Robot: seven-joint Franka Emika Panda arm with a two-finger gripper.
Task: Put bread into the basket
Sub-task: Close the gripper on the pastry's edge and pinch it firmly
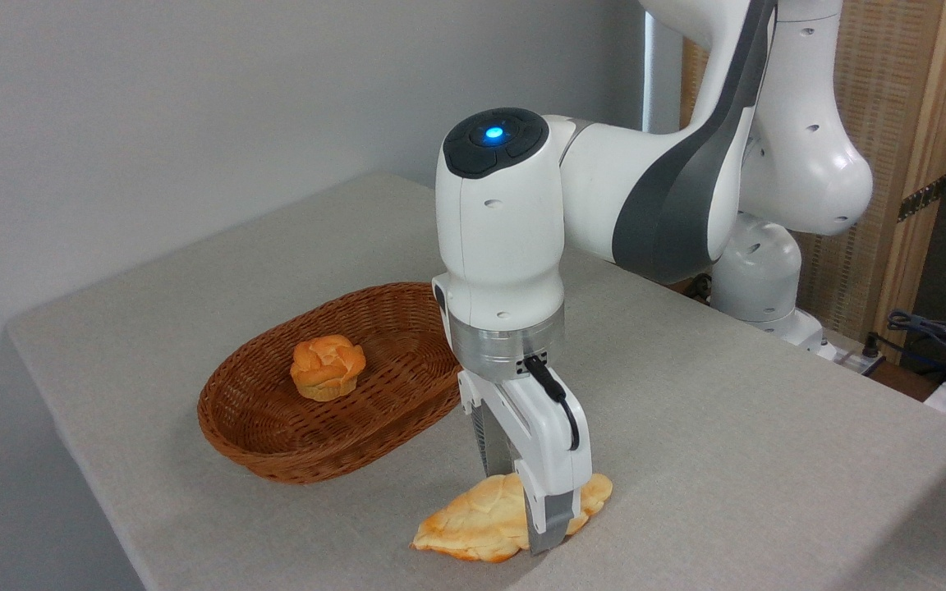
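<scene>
The bread [481, 519] lies flat on the grey bench [727, 427], near the front edge and just to the right of the basket [276, 435], not touching it. The end effector [522, 517] stands straight down over the bread's right half, with one finger [548, 517] in front of the pastry and the other partly hidden behind it. The fingers straddle the bread across its narrow width, but whether they are pressing on it or only beside it cannot be told from this view. The bread appears to rest on the bench, not lifted.

The basket sits to the left, open side up, with a small round bun [327, 367] already inside it, toward the back left. The front and right parts of the basket floor are bare.

This looks like the grasping step: the arm is down at the bread and the gripper is either closed on it or still to close. The move calls for a firm but gentle pinch, since the pastry looks flaky and will be held off centre, so its long left end may sag or swing. Then a straight lift high enough to clear the basket rim, a short carry to the left, and a release over the bare part of the basket, away from the bun
</scene>
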